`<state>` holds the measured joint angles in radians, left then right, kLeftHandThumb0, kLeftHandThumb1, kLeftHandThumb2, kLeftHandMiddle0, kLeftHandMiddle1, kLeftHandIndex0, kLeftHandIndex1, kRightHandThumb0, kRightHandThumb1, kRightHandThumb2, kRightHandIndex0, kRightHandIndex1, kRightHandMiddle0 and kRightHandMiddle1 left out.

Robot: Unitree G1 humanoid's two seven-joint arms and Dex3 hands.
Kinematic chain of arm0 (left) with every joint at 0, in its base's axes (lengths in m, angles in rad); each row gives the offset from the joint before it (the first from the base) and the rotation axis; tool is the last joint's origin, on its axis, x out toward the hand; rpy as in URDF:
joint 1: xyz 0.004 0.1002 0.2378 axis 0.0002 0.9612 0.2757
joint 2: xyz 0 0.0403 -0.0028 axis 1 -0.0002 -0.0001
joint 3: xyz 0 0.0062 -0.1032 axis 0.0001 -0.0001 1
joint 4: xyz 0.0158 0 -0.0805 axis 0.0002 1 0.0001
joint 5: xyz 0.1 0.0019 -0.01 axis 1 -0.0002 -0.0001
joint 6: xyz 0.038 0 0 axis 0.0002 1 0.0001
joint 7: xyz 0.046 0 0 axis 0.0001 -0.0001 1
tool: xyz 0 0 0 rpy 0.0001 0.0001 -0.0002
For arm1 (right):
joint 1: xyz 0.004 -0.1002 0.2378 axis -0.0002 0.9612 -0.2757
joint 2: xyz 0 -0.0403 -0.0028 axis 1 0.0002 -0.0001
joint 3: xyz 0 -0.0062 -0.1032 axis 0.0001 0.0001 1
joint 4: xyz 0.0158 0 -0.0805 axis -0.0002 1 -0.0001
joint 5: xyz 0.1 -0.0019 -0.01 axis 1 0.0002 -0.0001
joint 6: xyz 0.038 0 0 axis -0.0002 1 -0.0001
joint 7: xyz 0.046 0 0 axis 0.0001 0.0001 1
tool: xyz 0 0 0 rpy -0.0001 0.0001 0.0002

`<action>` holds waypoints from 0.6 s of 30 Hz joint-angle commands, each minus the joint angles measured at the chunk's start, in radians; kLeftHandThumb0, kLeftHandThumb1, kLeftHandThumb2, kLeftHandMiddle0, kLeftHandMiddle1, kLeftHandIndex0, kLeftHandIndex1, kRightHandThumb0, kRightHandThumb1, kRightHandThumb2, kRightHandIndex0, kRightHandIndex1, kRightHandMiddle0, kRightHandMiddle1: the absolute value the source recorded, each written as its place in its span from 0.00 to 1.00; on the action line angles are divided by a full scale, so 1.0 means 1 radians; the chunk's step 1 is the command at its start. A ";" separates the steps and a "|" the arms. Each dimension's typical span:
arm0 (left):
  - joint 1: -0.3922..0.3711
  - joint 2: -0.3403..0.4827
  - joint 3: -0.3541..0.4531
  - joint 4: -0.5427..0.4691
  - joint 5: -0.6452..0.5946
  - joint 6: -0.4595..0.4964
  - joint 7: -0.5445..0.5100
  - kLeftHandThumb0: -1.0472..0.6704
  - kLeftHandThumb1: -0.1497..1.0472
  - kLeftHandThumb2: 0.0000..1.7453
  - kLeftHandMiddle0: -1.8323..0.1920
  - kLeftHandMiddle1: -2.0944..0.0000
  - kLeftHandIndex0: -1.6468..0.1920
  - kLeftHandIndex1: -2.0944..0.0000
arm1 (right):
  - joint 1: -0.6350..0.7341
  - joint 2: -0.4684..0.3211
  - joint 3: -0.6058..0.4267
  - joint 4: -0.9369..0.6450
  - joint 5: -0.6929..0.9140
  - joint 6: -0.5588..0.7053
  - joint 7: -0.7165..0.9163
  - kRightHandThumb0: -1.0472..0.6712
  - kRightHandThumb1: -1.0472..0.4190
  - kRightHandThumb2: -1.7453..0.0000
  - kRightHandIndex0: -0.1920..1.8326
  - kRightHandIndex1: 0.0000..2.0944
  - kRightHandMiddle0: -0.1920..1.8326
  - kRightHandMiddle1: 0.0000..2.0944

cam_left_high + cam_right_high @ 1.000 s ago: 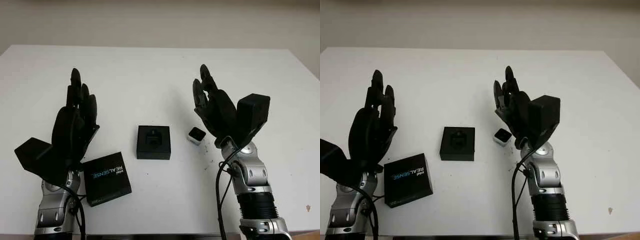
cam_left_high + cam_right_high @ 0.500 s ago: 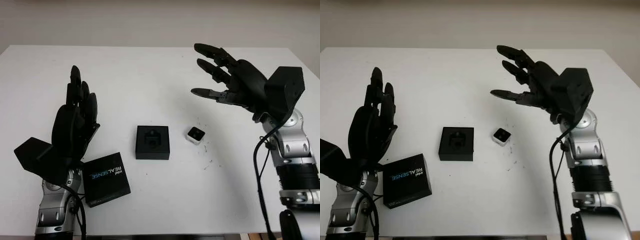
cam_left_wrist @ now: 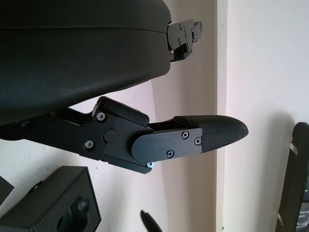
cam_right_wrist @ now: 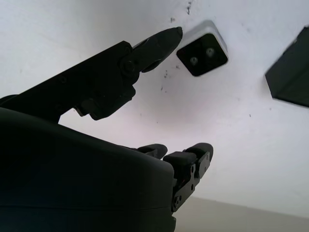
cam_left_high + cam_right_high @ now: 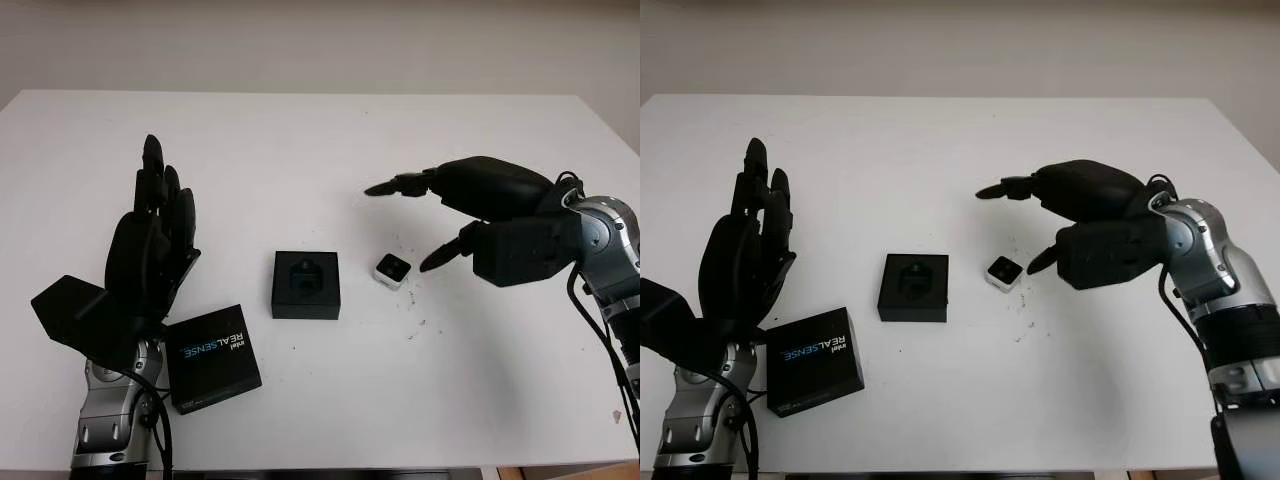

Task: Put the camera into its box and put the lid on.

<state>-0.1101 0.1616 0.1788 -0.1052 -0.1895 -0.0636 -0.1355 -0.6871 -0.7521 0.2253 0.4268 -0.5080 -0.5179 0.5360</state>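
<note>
**Mia:** Is the camera [image 5: 392,269] in its box yet?

**Ben:** No. The little white camera sits on the white table [image 5: 300,150], just beside the open black box [image 5: 306,285], on the side of the right hand. It does not touch the box.

**Mia:** What does the right hand [image 5: 470,215] do?

**Ben:** It is open and holds nothing. It hangs over the table near the camera, on the far side from the box. One fingertip [image 4: 166,38] points close to the camera, but it looks like it does not touch it.

**Mia:** And the left hand [image 5: 150,255]?

**Ben:** It is open too, and holds nothing. It stands up on the other side of the box, well apart from it.

**Mia:** Where is the lid?

**Ben:** The black lid [image 5: 213,357] with the word REALSENSE lies flat on the table, near the box, close to the left arm.

**Mia:** So how much is done?

**Ben:** Nothing, I think. The camera must be picked up and put in the box. Then the lid must go on top.
</note>
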 commanded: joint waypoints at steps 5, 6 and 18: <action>0.019 0.009 0.004 -0.040 0.014 0.010 0.003 0.17 1.00 0.31 1.00 1.00 1.00 1.00 | -0.018 -0.033 0.030 0.019 -0.040 -0.065 -0.007 0.41 0.21 0.97 0.29 0.05 0.31 0.04; 0.020 0.010 0.005 -0.041 0.014 0.010 0.001 0.17 1.00 0.31 1.00 1.00 1.00 1.00 | -0.018 -0.034 0.033 0.022 -0.040 -0.075 -0.004 0.41 0.21 0.97 0.29 0.05 0.31 0.04; 0.020 0.026 -0.007 -0.050 0.056 0.024 0.000 0.17 1.00 0.31 1.00 1.00 1.00 1.00 | 0.001 0.020 0.071 0.187 -0.078 -0.204 -0.178 0.39 0.17 0.96 0.34 0.07 0.34 0.05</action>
<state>-0.0953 0.1857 0.1752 -0.1365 -0.1354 -0.0413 -0.1347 -0.6872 -0.7446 0.2865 0.5915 -0.5801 -0.7076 0.3756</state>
